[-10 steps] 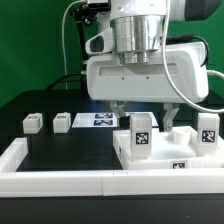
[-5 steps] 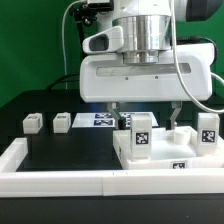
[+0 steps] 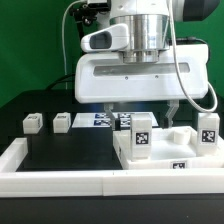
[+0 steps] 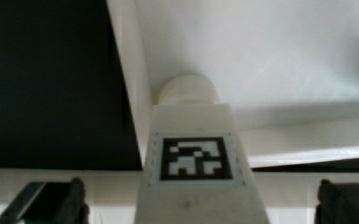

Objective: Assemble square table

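The white square tabletop (image 3: pixel 160 158) lies at the front of the exterior view's right, with a tag on its edge. Two tagged white legs stand upright on it, one (image 3: pixel 141 133) nearer the middle and one (image 3: pixel 207 131) at the right. Two more small legs (image 3: pixel 33 122) (image 3: pixel 61 121) lie loose on the black surface at the left. My gripper (image 3: pixel 145 114) hangs open just above the nearer leg, one finger on each side, touching nothing. In the wrist view that leg (image 4: pixel 195 150) stands between the open fingertips (image 4: pixel 51 205) of the gripper (image 4: pixel 201 206).
The marker board (image 3: pixel 103 119) lies flat behind the tabletop, under the arm. A long white rail (image 3: pixel 60 181) borders the black surface along the front and the left. The arm's wide white hand hides the area behind the tabletop.
The hand looks larger and has turned in place. Its fingers stand as far apart as before around the leg. The legs and tabletop have not moved.
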